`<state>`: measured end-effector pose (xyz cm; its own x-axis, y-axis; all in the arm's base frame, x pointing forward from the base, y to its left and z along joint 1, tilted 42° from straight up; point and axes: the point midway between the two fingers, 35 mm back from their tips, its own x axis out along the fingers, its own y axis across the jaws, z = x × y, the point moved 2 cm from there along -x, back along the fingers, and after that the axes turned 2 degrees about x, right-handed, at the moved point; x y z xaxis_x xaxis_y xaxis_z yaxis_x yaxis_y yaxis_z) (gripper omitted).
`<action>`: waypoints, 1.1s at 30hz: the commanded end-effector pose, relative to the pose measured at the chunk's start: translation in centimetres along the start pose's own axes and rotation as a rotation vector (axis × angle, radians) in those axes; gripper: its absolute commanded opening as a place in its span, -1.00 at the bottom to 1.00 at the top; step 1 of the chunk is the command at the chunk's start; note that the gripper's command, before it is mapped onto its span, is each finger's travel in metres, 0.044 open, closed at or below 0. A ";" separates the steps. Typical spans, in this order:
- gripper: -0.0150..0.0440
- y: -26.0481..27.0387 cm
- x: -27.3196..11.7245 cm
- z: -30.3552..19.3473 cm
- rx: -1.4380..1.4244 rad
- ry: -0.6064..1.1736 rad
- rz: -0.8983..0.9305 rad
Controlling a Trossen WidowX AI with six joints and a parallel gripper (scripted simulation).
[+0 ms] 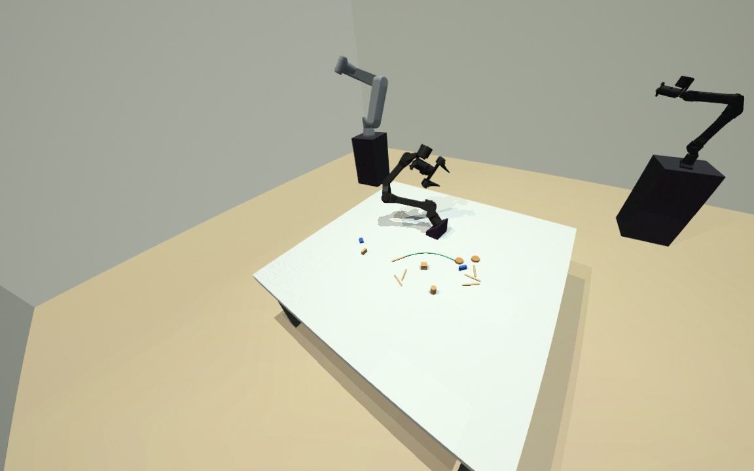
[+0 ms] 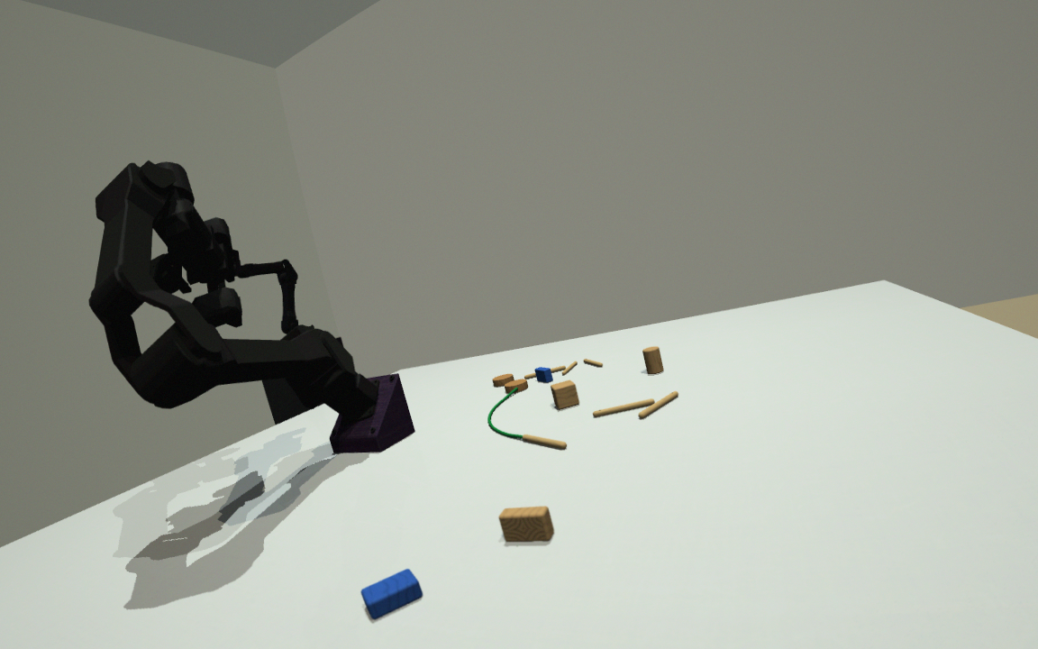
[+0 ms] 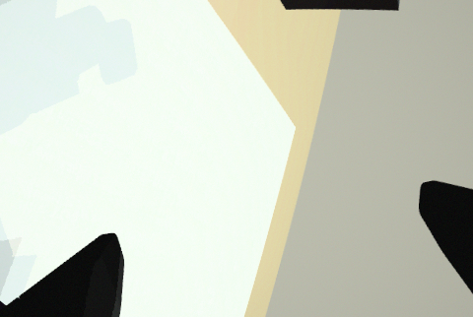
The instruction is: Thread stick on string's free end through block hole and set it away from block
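Observation:
The stick (image 1: 398,258) (image 2: 542,441) on the end of the green string (image 1: 427,253) (image 2: 495,415) lies flat on the white table (image 1: 438,363) (image 2: 829,484). The string curves to a round wooden button (image 1: 459,260) (image 2: 515,386). A small wooden cube (image 1: 423,265) (image 2: 564,394) stands just beside the string; I cannot see its hole. My gripper (image 1: 436,173) (image 3: 276,223) is open and empty. It is raised high above the table's far edge beside the arm's base (image 1: 436,229) (image 2: 373,415), far from the stick. In the wrist view none of the objects show.
A second button (image 1: 475,258) (image 2: 503,379), a blue block (image 1: 462,267) (image 2: 542,374), loose sticks (image 1: 471,280) (image 2: 623,408) and a wooden cylinder (image 1: 432,289) (image 2: 651,360) lie near the cube. A wooden block (image 1: 363,251) (image 2: 525,524) and another blue block (image 1: 360,240) (image 2: 391,594) lie apart.

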<state>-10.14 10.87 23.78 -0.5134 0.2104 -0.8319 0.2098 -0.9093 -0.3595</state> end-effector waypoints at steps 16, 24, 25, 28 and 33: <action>1.00 -3.6 -0.8 -27.0 0.987 0.683 0.096; 1.00 5.9 -2.4 -37.5 1.405 0.873 0.274; 1.00 7.4 -2.5 -38.4 1.454 0.890 0.300; 1.00 12.2 -2.6 -40.8 1.593 0.930 0.385; 1.00 21.0 -2.1 -42.9 1.806 0.966 0.544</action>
<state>29.20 10.97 2.33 -0.0152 -0.5182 -0.8551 -0.9742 -0.1849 0.1294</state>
